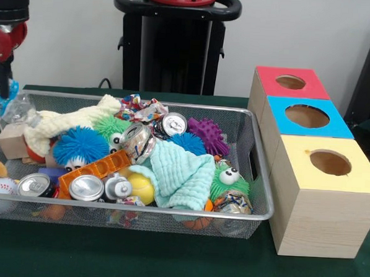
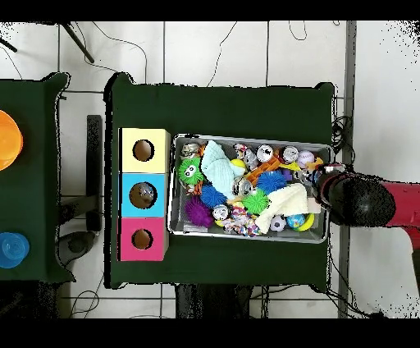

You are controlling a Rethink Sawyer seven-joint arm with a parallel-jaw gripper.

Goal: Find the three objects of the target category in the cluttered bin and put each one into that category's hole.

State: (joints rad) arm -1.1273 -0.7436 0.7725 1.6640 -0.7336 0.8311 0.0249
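Three holed boxes far from jaws | jaws at bin edge | gripping a clear plastic bottle

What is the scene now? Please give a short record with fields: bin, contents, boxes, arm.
bin: wire mesh bin on a green table
contents: crowded; cans, mint cloth, purple spiky ball, baseball, orange block
boxes: three wooden boxes beside the bin, each with a round hole: red top, blue top, yellow top
arm: arm over the bin's end far from the boxes; jaws holding a clear plastic bottle
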